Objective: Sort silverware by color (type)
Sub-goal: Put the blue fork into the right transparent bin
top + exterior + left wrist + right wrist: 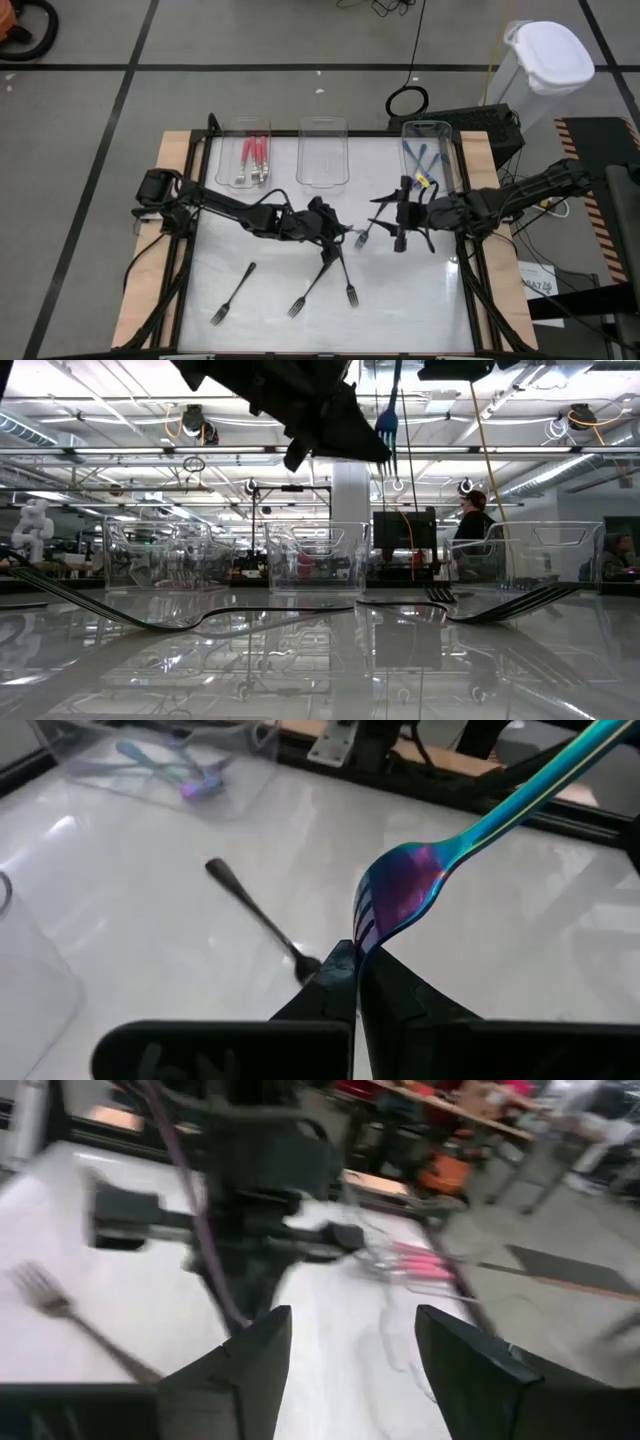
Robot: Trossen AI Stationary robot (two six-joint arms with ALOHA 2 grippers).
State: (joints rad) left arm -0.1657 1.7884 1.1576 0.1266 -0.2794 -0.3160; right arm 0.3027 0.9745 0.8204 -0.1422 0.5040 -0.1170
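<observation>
Above mid-table, left gripper pinches blue fork tines, handle rightward.

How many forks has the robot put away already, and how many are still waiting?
Done: red forks lie in the left tray and blue forks in the right tray; exact counts are hard to tell. In hand: the left gripper pinches a blue fork by its tines, facing the open right gripper. Left: four black forks on the table; the middle tray looks empty.
</observation>
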